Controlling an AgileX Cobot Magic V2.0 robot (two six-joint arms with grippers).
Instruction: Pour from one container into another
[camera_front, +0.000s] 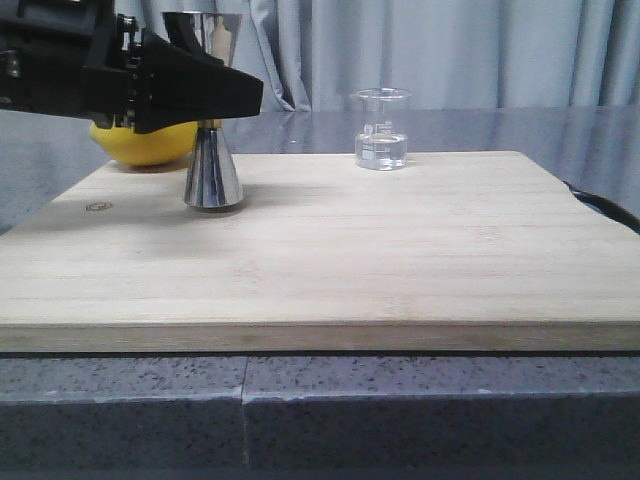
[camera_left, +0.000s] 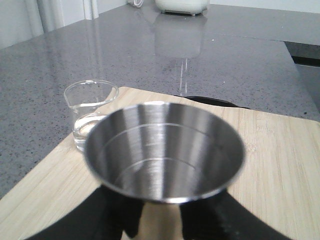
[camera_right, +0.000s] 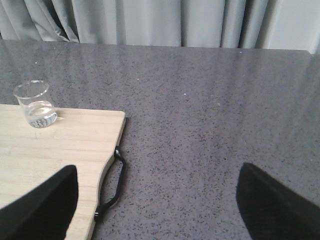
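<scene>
The steel hourglass jigger (camera_front: 212, 170) stands upright on the wooden board (camera_front: 350, 260) at its back left. My left gripper (camera_front: 225, 100) comes in from the left at the jigger's waist and hides it. In the left wrist view its black fingers (camera_left: 115, 215) press on both sides of the jigger (camera_left: 165, 150) under the top cup, which looks empty. The glass beaker (camera_front: 381, 130) holds a little clear liquid and stands at the board's back edge, right of the jigger. It also shows as the beaker (camera_left: 87, 112) and the beaker (camera_right: 36, 105). My right gripper (camera_right: 157, 200) is open over the counter beside the board's right edge.
A yellow lemon (camera_front: 150, 145) lies behind the jigger, partly hidden by my left arm. The board has a black handle (camera_right: 112, 185) on its right edge. Grey speckled counter (camera_right: 210, 110) surrounds the board, with curtains behind.
</scene>
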